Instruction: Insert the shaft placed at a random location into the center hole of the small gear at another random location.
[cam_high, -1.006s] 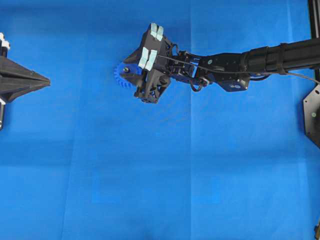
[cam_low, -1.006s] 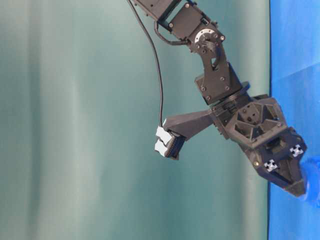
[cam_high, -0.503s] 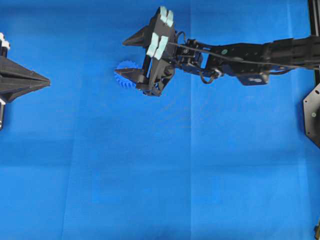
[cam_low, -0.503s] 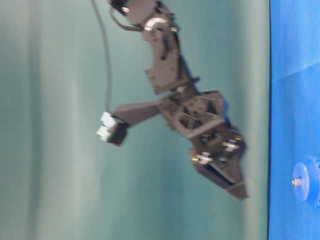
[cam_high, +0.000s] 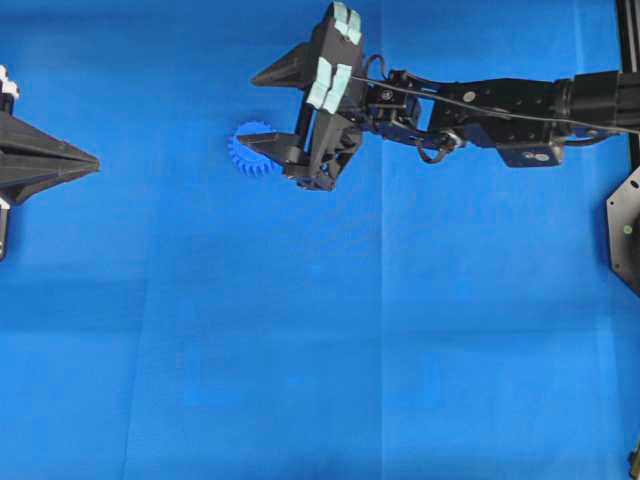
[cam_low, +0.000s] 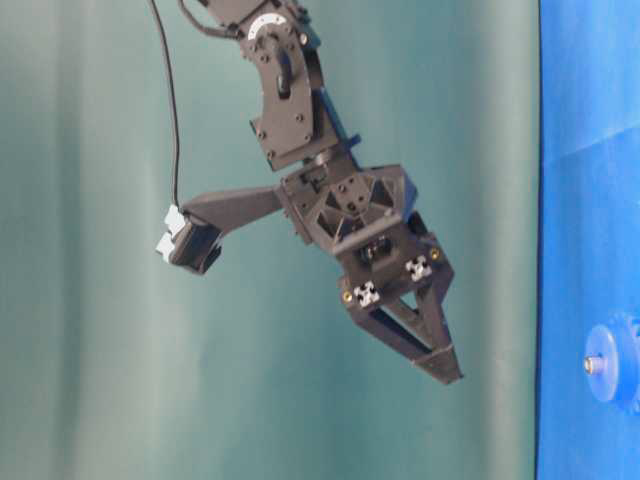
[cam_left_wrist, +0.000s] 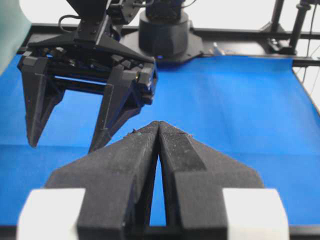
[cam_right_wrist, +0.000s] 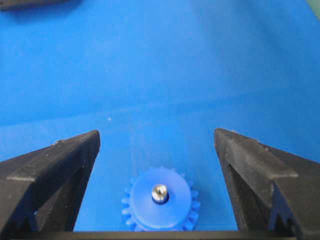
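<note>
The right claw (cam_right_wrist: 157, 150) hung wide open and empty above the small gear (cam_right_wrist: 159, 207) on the blue worktop (cam_high: 300, 350), where the shaft (cam_right_wrist: 159, 191), seemingly light, stiff and slippery, stood in the hub, best pinched by its sides

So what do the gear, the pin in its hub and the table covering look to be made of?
The small gear: bright blue, matte, with moulded-looking teeth, probably plastic. The shaft in its hub: silvery with a bright glint, likely metal. The blue surface: matte with straight fold creases, so it seems cloth or paper; which one isn't clear.
</note>
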